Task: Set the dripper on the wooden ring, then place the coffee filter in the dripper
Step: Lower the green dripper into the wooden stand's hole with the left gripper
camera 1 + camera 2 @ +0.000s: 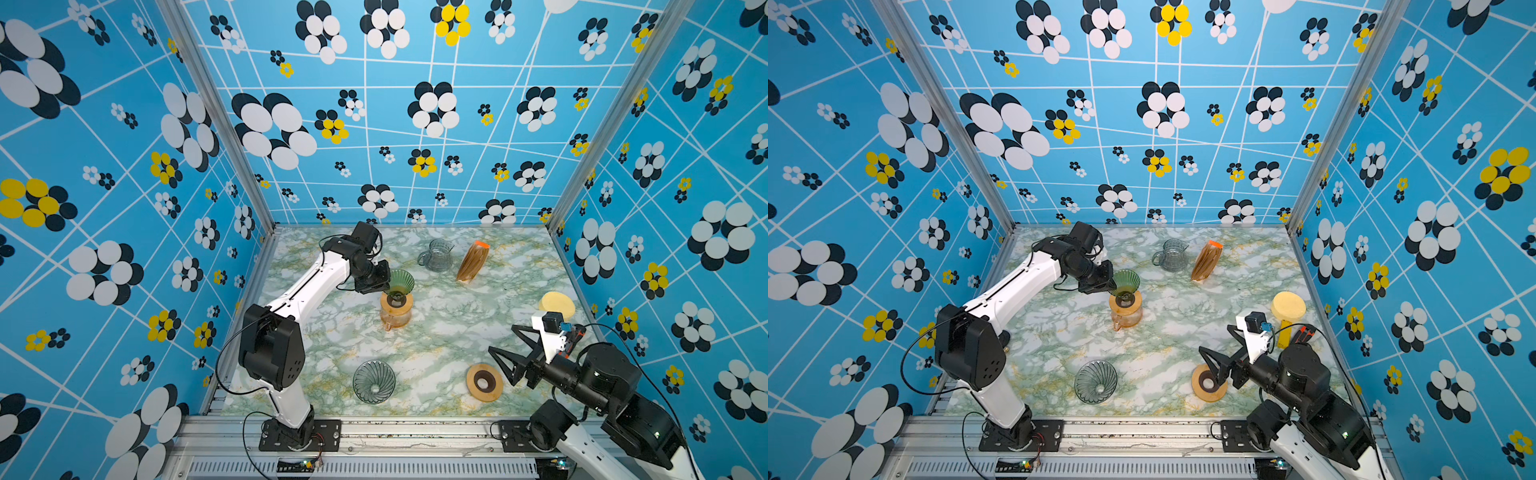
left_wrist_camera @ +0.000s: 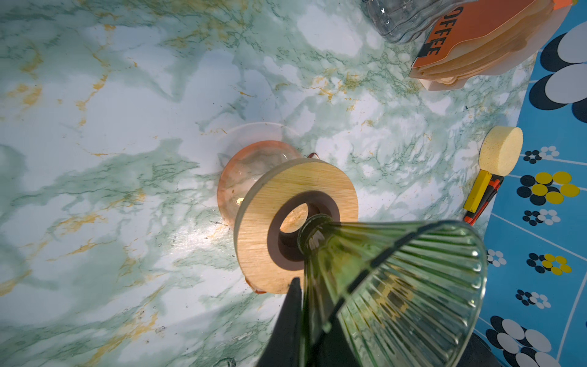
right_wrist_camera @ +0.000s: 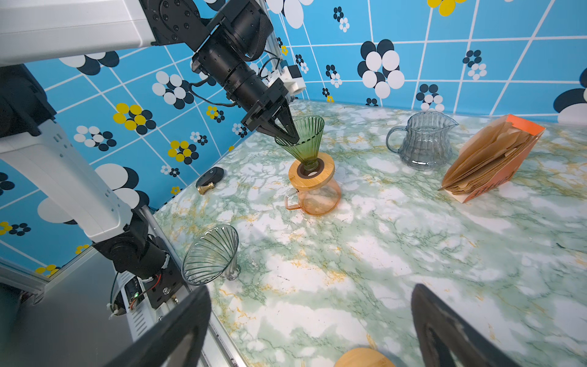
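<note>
At the table's centre, your left gripper (image 3: 290, 136) is pinched narrow on the rim of the green ribbed glass dripper (image 1: 401, 281). It tilts the dripper so the stem meets the hole in the round wooden collar (image 2: 263, 203) on the amber glass carafe (image 1: 395, 318). The brown paper coffee filters (image 1: 473, 262) stand untouched at 2 o'clock from the carafe. Your right gripper (image 1: 501, 337) hangs wide and empty at 3 o'clock, probably kept free for 1 filter.
</note>
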Motion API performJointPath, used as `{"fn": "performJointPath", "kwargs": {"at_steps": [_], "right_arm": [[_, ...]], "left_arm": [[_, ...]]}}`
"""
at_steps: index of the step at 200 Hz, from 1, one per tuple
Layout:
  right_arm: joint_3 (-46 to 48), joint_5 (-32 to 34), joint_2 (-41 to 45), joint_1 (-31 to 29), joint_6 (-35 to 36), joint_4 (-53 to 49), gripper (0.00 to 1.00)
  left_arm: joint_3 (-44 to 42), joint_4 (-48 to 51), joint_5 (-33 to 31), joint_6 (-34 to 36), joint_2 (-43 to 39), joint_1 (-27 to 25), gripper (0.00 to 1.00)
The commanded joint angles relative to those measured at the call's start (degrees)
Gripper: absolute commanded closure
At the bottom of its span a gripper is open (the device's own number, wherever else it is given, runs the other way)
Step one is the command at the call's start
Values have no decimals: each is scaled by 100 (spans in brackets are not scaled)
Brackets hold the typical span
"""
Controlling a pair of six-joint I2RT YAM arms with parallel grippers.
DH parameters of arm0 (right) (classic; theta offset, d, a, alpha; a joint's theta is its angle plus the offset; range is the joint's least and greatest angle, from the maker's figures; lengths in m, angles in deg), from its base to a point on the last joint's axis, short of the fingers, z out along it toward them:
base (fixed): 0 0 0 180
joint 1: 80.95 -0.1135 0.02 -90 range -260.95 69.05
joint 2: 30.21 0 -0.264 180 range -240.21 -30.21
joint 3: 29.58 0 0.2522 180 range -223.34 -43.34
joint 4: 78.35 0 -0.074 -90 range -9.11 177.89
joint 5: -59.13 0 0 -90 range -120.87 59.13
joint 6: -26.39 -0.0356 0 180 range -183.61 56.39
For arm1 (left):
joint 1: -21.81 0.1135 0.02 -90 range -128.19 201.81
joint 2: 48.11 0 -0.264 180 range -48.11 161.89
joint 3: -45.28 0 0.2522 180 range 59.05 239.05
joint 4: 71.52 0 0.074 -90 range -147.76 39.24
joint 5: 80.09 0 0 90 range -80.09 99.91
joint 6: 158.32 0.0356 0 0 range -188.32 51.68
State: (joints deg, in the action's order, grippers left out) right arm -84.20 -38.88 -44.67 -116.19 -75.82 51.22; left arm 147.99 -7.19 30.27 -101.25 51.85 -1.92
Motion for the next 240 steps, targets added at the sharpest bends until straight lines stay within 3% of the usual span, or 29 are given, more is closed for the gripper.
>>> {"fn": "performJointPath", "kwargs": {"at_steps": [1,240], "right_arm": [[34,63,-31,-43,43,-37,1],[23,52,-59,-43,38,-45,1]], "left_arm": [[-27,-108,-94,124,41,-47,89],[7,76,-396,298,208,-159,90]]}}
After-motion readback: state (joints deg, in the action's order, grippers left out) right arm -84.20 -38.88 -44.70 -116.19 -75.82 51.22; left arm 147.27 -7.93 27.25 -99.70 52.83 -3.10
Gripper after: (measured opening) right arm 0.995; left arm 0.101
